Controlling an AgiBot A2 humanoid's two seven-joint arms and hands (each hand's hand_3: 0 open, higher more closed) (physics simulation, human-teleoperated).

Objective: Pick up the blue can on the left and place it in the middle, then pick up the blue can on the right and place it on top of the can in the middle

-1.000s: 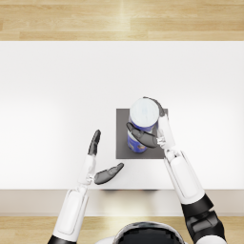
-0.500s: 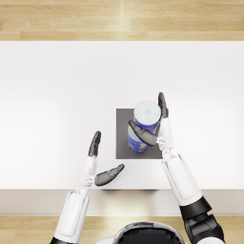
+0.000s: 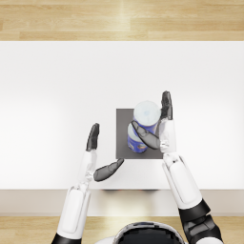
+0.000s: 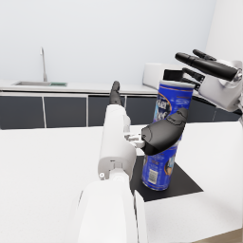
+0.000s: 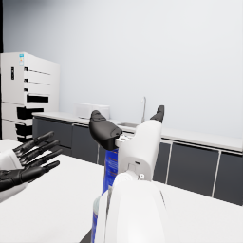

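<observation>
Two blue cylindrical metal cans stand stacked — the upper can on the lower can — on a dark grey square mat on the white tabletop. The right hand is released, fingers spread just beside the stack; the left hand is open too, apart from it.

- Two blue cans, stacked upright on a dark mat lying on the white table.
- Left hand, open, near the stack.
- Right hand, fingers spread beside the upper can.
</observation>
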